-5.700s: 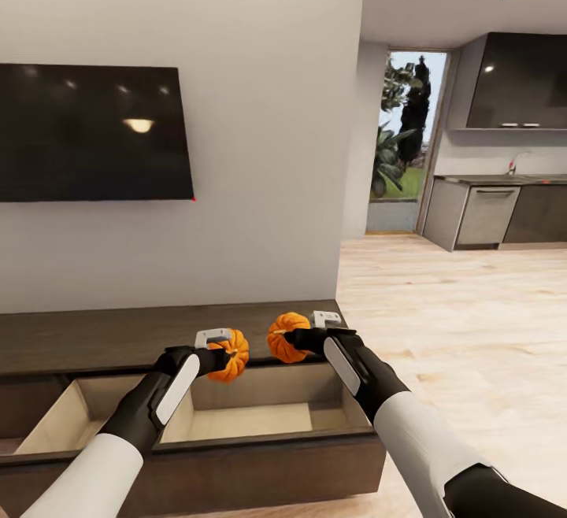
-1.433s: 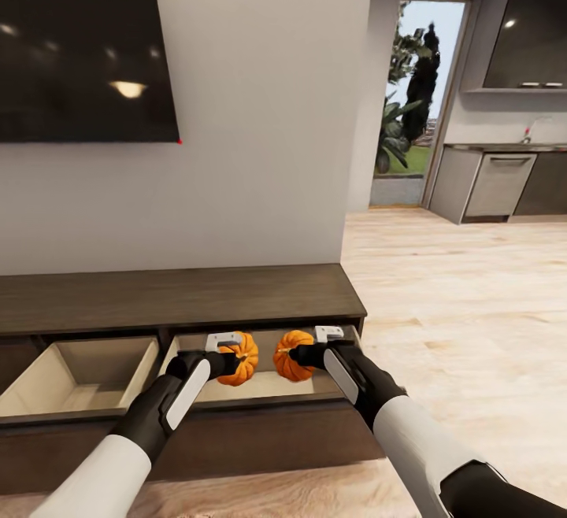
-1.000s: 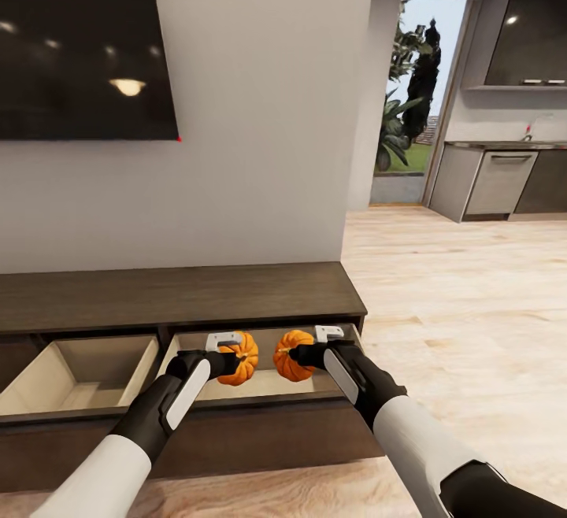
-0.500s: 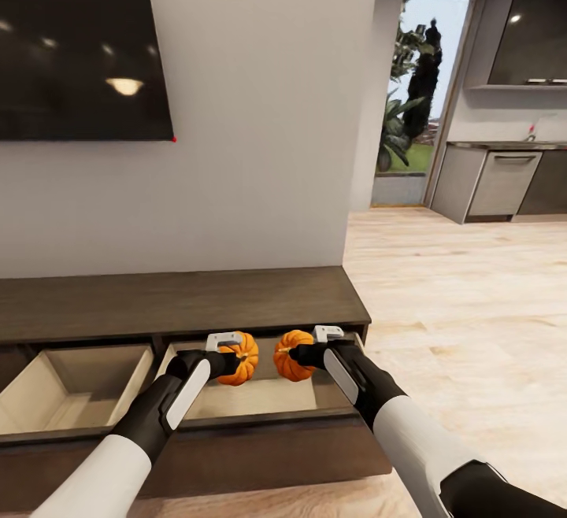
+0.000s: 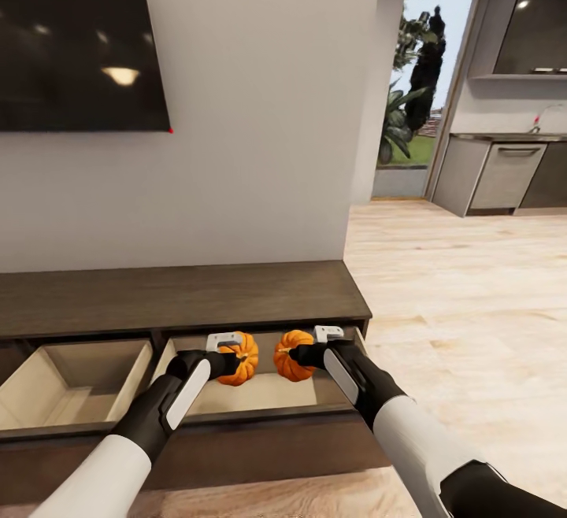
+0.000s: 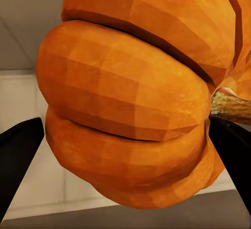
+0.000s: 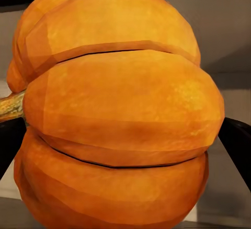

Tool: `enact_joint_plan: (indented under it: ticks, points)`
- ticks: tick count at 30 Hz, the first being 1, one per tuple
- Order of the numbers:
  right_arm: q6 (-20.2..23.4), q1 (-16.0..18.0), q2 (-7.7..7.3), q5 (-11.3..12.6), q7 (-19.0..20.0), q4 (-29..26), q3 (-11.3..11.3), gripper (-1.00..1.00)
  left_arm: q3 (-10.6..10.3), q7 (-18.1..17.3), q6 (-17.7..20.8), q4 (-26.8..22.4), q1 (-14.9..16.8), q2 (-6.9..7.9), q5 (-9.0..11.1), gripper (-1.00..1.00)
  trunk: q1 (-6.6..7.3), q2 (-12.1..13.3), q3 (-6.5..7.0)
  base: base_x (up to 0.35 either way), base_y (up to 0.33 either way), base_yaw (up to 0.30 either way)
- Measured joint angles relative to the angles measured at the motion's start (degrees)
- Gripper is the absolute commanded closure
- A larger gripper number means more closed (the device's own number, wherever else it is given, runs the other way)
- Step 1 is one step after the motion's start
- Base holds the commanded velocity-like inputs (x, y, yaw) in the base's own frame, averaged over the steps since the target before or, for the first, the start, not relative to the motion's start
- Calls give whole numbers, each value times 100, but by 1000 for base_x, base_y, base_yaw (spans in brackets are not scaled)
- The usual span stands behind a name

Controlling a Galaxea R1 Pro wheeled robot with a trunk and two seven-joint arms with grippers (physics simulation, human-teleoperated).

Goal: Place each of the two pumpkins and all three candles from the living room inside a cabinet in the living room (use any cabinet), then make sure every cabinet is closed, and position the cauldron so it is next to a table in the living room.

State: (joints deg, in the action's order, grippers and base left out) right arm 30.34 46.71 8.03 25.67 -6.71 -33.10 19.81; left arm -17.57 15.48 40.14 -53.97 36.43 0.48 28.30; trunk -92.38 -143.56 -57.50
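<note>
Head view: I hold both pumpkins over the cabinet's (image 5: pixel 181 297) open drawer (image 5: pixel 260 392), left gripper (image 5: pixel 233 358) pinching one (image 5: pixel 241 360), right gripper (image 5: pixel 288 355) the other (image 5: pixel 290 357) | left wrist: pumpkin (image 6: pixel 136 98) rigid, smooth, ribbed, gripped across its sides | right wrist: same (image 7: pixel 115 119), probably light.

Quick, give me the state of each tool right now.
Left tool: closed on a pumpkin, held above the open cabinet drawer.
Right tool: closed on the other pumpkin, above the same drawer.

The low dark cabinet (image 5: pixel 181 297) stands on wood floor (image 5: pixel 472 329), 2 drawers open.
</note>
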Motion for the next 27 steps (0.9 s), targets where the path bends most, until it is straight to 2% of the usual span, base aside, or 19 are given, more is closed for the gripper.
enact_joint_plan:
  ticks: [22,27]
  points:
    - [-4,0,0,-1,0,4,-2,100,7,5,5,9,0,0,-3,100,-57,-30,-488,0,0,0]
    - [-58,1,0,-5,-1,5,1,100,18,10,-28,6,1,5,-62,100,-56,-31,-488,0,0,0]
